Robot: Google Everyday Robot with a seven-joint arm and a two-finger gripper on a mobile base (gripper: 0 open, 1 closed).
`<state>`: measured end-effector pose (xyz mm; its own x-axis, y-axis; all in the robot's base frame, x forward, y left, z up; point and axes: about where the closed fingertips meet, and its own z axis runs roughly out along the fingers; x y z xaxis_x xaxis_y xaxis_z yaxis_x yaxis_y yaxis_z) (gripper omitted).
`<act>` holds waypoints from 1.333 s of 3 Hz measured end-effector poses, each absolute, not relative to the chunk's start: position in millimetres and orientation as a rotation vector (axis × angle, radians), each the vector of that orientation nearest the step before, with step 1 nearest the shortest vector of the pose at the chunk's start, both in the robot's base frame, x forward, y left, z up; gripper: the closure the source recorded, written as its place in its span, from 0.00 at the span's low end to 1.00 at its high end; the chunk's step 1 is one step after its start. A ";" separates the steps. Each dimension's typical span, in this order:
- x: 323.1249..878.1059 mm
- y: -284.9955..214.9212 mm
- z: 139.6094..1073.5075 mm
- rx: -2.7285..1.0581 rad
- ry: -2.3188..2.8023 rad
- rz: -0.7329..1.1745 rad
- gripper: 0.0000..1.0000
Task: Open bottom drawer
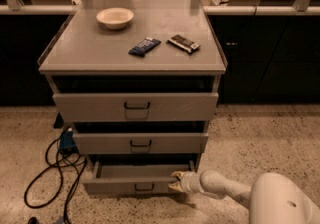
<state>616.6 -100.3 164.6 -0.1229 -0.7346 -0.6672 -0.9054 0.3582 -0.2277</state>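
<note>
The bottom drawer (120,185) is the lowest and shallowest grey front of three, with a small dark wire handle (144,187) at its centre. It stands pulled out a little, so its inside floor shows. My gripper (176,181) is at the right end of that drawer front, right of the handle, with its pale fingers (176,174) against the drawer's top edge. My white arm (225,188) reaches in from the lower right.
The grey cabinet top (90,50) holds a white bowl (115,17), a dark blue wrapped bar (144,46) and a brown wrapped bar (183,43). Black cables (55,168) lie on the speckled floor at the left. Dark counters stand behind and to the right.
</note>
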 end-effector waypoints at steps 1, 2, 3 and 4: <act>615.4 -100.1 172.0 -1.427 1.905 0.303 1.00; 615.3 -99.9 173.2 -1.427 1.905 0.303 1.00; 603.4 -101.3 169.4 -1.412 1.914 0.286 1.00; 602.9 -100.8 173.2 -1.412 1.914 0.286 1.00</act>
<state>602.9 -100.8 173.2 -0.1320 -0.7358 -0.6642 -0.8978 0.3728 -0.2346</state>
